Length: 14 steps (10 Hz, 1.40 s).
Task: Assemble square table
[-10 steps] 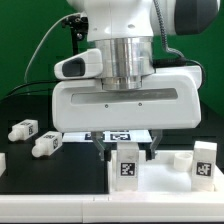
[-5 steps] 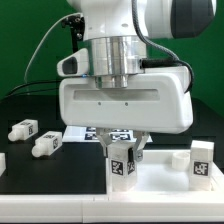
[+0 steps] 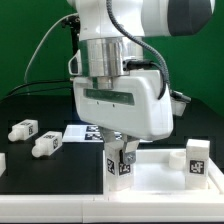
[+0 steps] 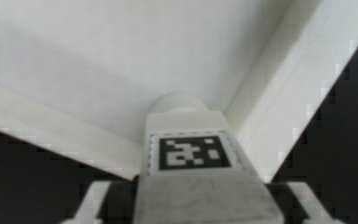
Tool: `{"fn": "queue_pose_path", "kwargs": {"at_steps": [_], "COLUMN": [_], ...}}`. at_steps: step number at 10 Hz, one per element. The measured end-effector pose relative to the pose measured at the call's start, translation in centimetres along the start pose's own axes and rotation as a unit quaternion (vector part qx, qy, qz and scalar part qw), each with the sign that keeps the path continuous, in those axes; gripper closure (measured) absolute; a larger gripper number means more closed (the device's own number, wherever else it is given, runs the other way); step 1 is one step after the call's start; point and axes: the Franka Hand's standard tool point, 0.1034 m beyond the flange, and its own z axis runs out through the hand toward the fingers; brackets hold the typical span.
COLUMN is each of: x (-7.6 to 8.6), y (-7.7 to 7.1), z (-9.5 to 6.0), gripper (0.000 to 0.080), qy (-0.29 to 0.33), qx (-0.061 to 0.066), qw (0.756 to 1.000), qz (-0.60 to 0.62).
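**Gripper clamping a leg at the slab corner**

Exterior view: we are seeing the gripper [image 3: 122, 152] pointing straight down, jaws narrowed onto a tagged white leg [image 3: 123, 166] that is standing upright between them. The leg is sitting at the corner of the tabletop slab [image 3: 160, 178] on the exterior view's left. We cannot tell whether it is actually touching the slab, because the picture is too coarse there. A second leg [image 3: 197, 158] is standing upright on the slab toward the exterior view's right, well apart from the gripper. One loose leg [image 3: 22, 129] and another loose leg [image 3: 45, 146] are lying on the black table [image 3: 60, 172] off to the exterior view's left. The marker board [image 3: 82, 132] is lying behind the gripper, partly hidden.

Wrist view: we are looking along the leg [image 4: 194, 150], with its tag facing the camera. Its rounded end is pointing into the slab's [image 4: 87, 60] inside corner, where two raised rims are meeting. The fingers [image 4: 98, 200] are flanking the leg on both sides and seem to be pressing against it.
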Motion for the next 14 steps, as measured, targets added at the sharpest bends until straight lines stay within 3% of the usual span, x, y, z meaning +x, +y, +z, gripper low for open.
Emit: {"fn": "queue_pose_path", "kwargs": {"at_steps": [1, 2, 3, 5, 8, 9, 10, 11, 12, 14], "x": [-0.1, -0.6, -0.8, -0.8, -0.6, -0.7, -0.7, -0.8, -1.3, -2.7], "y": [0.0, -0.1, -0.3, -0.4, -0.4, -0.4, -0.4, -0.5, -0.9, -1.4], "z": [0.0, -0.1, -0.2, 0.1, 0.1, 0.1, 0.1, -0.1, -1.1, -3.4], "gripper": [0.0514, 0.0514, 0.0514, 0.0514, 0.0514, 0.0463, 0.0314, 0.0314, 0.0189, 0.0158], "qy": [-0.002, -0.014, -0.024, -0.042, -0.038, -0.04, -0.04, -0.04, -0.044, -0.057], "qx": [-0.002, -0.016, -0.018, -0.005, -0.004, -0.004, -0.004, -0.003, 0.002, 0.004], "qw": [0.999, 0.989, 0.971, 0.917, 0.895, 0.889, 0.892, 0.895, 0.901, 0.909], "qz": [0.053, 0.146, 0.239, 0.397, 0.445, 0.456, 0.451, 0.445, 0.432, 0.413]}}
